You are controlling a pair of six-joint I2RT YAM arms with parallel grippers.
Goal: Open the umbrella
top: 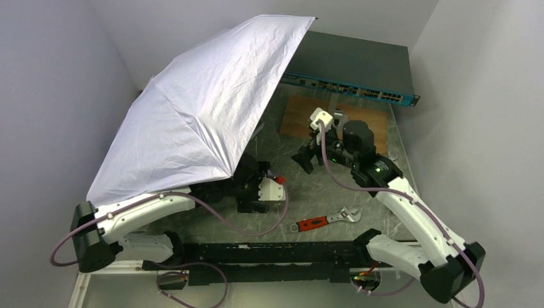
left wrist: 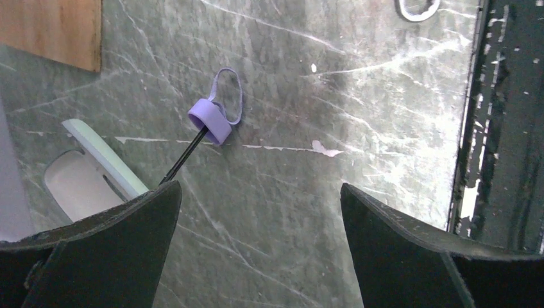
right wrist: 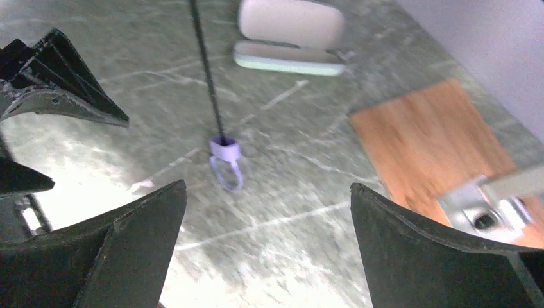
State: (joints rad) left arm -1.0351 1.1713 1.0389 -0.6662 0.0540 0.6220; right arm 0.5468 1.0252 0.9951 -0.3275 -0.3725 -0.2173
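Observation:
The umbrella stands open, its pale lavender-white canopy spread over the table's left half in the top view. Its lavender handle with a wrist loop rests on the marble, and the thin black shaft runs up from it. The right wrist view shows the same handle and shaft. My left gripper is open and empty, set back from the handle. It sits at the canopy's edge in the top view. My right gripper, also open and empty, hangs above the table facing the handle.
A pale oval case lies open beside the shaft, with the same case behind the handle. A wooden board and a network switch lie at the back. A red-handled wrench lies near the front rail.

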